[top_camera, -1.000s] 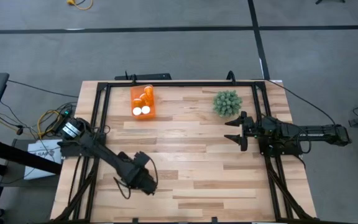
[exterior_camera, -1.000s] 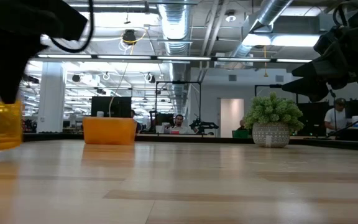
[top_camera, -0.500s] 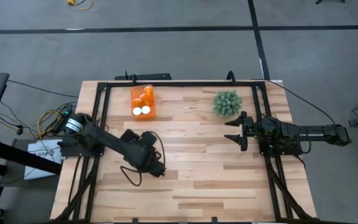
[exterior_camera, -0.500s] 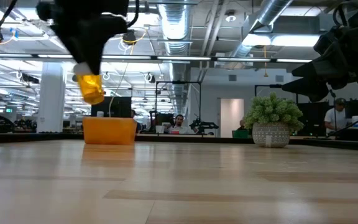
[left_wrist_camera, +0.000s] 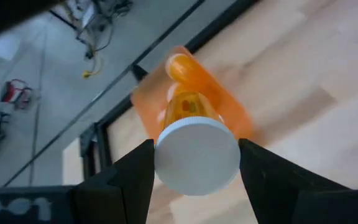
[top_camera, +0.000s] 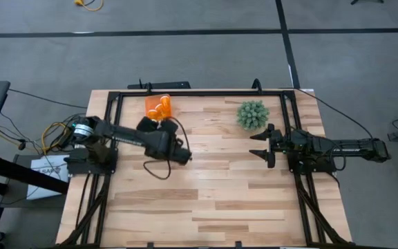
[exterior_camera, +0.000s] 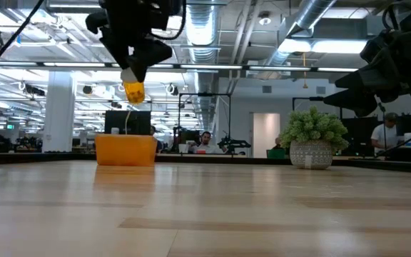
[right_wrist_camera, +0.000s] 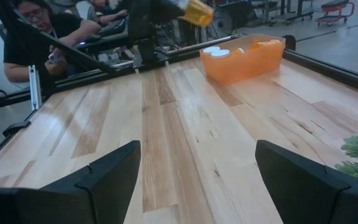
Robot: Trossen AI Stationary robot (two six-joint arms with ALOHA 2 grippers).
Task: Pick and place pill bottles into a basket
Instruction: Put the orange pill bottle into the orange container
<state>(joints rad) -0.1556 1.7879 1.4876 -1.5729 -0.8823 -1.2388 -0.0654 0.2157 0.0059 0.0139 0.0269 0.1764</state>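
My left gripper (top_camera: 178,153) is shut on a pill bottle (exterior_camera: 133,91), an orange cylinder with a white cap (left_wrist_camera: 196,155), high above the table and a little to the near right of the basket. The orange basket (top_camera: 159,108) stands at the far left, partly hidden by my left arm, and holds several bottles (right_wrist_camera: 216,51). My right gripper (top_camera: 261,145) is open and empty at the right side, next to the plant. My left gripper pinches the bottle at its cap end (left_wrist_camera: 163,158) between its two fingers (left_wrist_camera: 129,180), one on each side. The fingers slant forward and down, toward the far edge. The bottle is lifted clear; its orange body (exterior_camera: 133,93) sticks out below the fingertips, strongly tilted, cap toward the wrist.
A green spiky plant in a pot (top_camera: 252,114) stands at the far right, close to my right gripper. A black frame (top_camera: 185,93) runs along the table's far and side edges. The wooden middle and near part of the table (top_camera: 213,200) is bare. People sit beyond the table.
My left gripper has carried the pill bottle from low over the table's near left part up and toward the far edge, closing on the basket. The bottle is now lifted well clear of the table.
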